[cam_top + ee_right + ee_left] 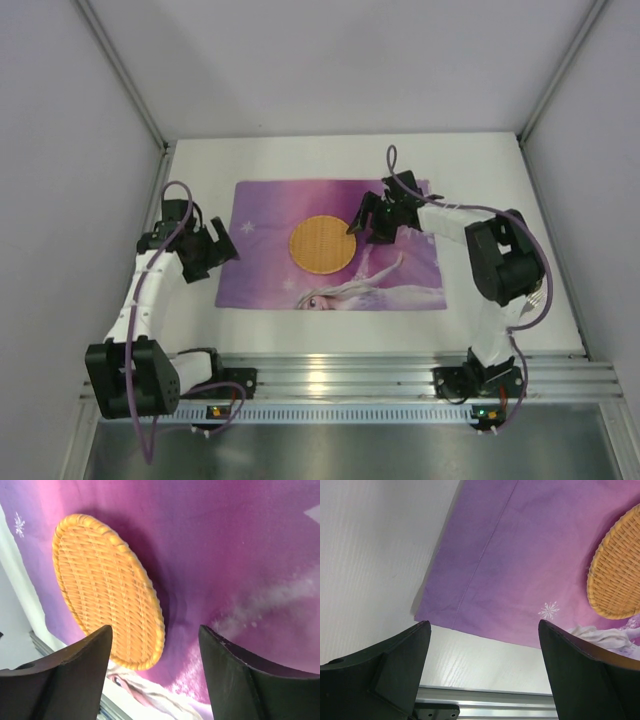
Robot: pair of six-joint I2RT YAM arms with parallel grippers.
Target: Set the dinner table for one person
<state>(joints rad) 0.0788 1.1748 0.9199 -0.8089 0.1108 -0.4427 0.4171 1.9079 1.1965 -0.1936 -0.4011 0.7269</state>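
The dinner table (480,170) is a white top with a purple printed placemat (260,210) spread across its middle. A round orange woven mat (322,245) lies flat on the placemat. My right gripper (365,225) hovers just off the woven mat's right edge, open and empty; in the right wrist view the woven mat (105,585) sits ahead of the right gripper (156,645), its rim between the fingers but untouched. My left gripper (224,248) stands open and empty at the placemat's left edge, over bare table (370,555) beside the placemat (520,555).
A ribbed aluminium rail (400,375) runs along the near edge, with both arm bases bolted to it. White walls enclose the table on the left, right and back. The rail (485,702) shows below the left gripper.
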